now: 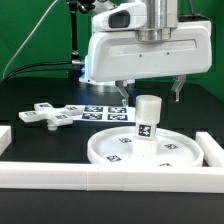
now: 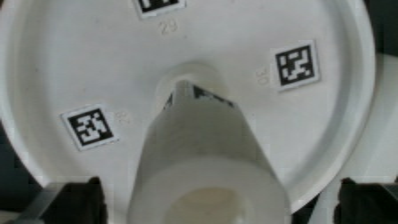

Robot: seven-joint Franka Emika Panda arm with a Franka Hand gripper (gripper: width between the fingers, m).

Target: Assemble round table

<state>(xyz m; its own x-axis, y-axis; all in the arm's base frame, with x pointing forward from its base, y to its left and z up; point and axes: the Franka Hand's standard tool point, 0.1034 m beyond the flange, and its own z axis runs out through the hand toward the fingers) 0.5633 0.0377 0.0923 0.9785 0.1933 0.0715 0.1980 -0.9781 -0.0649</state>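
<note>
The fingers (image 1: 125, 92) hang spread wide, pinching nothing, poised low over the work. Below them the big rimmed round disc (image 1: 100, 150) lies flat on the dark surface (image 1: 40, 145), toward the exterior view's right. Well off to the exterior view's left rests the four-armed cross piece (image 1: 50, 115), apart from the rest. Now the part that matters: the short post (image 1: 147, 120) stands upright on the disc, near its middle, long axis vertical, its top already in the gap between the fingers. A plain closing, by the look of it, would set them against its top.
</note>
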